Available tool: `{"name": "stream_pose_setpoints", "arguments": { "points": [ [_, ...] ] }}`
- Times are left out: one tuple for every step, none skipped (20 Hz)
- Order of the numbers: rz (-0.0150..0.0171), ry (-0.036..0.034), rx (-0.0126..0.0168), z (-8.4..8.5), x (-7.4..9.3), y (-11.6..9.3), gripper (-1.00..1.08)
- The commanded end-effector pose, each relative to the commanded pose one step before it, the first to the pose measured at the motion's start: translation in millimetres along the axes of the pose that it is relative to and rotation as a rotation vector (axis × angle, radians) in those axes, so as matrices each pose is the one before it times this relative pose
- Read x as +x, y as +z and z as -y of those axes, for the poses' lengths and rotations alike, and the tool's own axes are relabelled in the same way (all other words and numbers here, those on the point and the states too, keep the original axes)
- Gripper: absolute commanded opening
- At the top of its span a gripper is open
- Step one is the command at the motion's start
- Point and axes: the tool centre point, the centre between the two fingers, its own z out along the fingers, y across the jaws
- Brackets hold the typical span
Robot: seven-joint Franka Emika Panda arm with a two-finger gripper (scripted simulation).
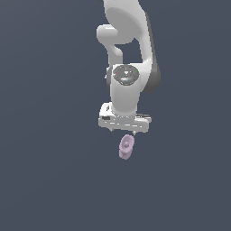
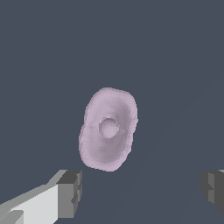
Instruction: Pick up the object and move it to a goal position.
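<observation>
The object (image 1: 126, 147) is a small pale lilac-pink lumpy piece with a round hollow in its middle, lying on the dark grey surface. In the wrist view the object (image 2: 108, 129) shows whole, with its ring-like hollow facing the camera. My white gripper (image 1: 124, 131) hangs just above it in the exterior view. In the wrist view my gripper (image 2: 142, 190) is open, its dark fingertips (image 2: 70, 192) far apart. The object lies ahead of the fingertips, not between them, and nothing is held.
The white arm (image 1: 126, 54) rises behind the gripper in the exterior view. A plain dark grey surface (image 1: 45, 180) fills everything around. No goal marker shows.
</observation>
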Motion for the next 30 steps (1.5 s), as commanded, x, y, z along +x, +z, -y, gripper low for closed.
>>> {"name": "stream_pose_setpoints", "arguments": {
  "points": [
    [0.00049,0.05123,-0.00416,5.44,6.12,6.29,1.0],
    [-0.00001,0.01993,-0.00172,2.21,2.24,2.44,1.0],
    [-0.00007,0.01875,-0.00167,2.14,2.04,2.32,1.0],
    [-0.00012,0.01757,-0.00162,2.06,1.84,2.2,1.0],
    [-0.00017,0.01643,-0.00155,1.96,1.66,2.07,1.0],
    [-0.0002,0.01526,-0.00148,1.86,1.49,1.94,1.0],
    [-0.00023,0.0141,-0.00139,1.76,1.33,1.81,1.0],
    [-0.00025,0.01296,-0.0013,1.63,1.18,1.67,1.0],
    [-0.00025,0.01182,-0.00121,1.51,1.04,1.54,1.0],
    [-0.00026,0.01066,-0.0011,1.39,0.91,1.4,1.0],
    [-0.00025,0.00954,-0.001,1.25,0.79,1.25,1.0],
    [-0.00024,0.00844,-0.00089,1.1,0.69,1.11,1.0],
    [-0.00022,0.00726,-0.00077,0.98,0.57,0.96,1.0],
    [-0.00019,0.00618,-0.00066,0.81,0.48,0.82,1.0],
    [-0.00016,0.005,-0.00054,0.7,0.37,0.67,1.0],
    [-0.00013,0.00394,-0.00043,0.51,0.3,0.52,1.0],
    [-0.00009,0.00274,-0.0003,0.41,0.19,0.37,1.0],
    [-0.00006,0.00168,-0.00018,0.23,0.12,0.22,1.0],
    [-0.00002,0.00069,-0.00007,0.0,0.08,0.08,1.0],
    [0.00051,-0.00404,0.00028,-0.25,-0.49,-0.23,1.0],
    [0.0,0.0,0.0,0.02,-0.01,0.44,1.0],
    [0.0,0.0,0.0,0.06,-0.04,1.31,1.0],
    [0.0,0.0,0.0,0.1,-0.07,2.17,1.0],
    [-0.00009,0.00068,-0.00005,-0.28,0.09,3.01,1.0],
    [0.0,0.0,0.0,0.16,-0.15,3.92,1.0],
    [-0.00009,0.00068,-0.00006,-0.22,-0.01,4.74,1.0],
    [0.0,0.0,0.0,0.21,-0.27,5.61,1.0],
    [-0.00013,0.00096,-0.00008,-0.35,-0.04,6.27,1.0],
    [0.0,0.0,0.0,0.2,-0.31,5.86,1.0],
    [-0.00009,0.00068,-0.00006,-0.23,-0.05,5.0,1.0]
  ]
}}
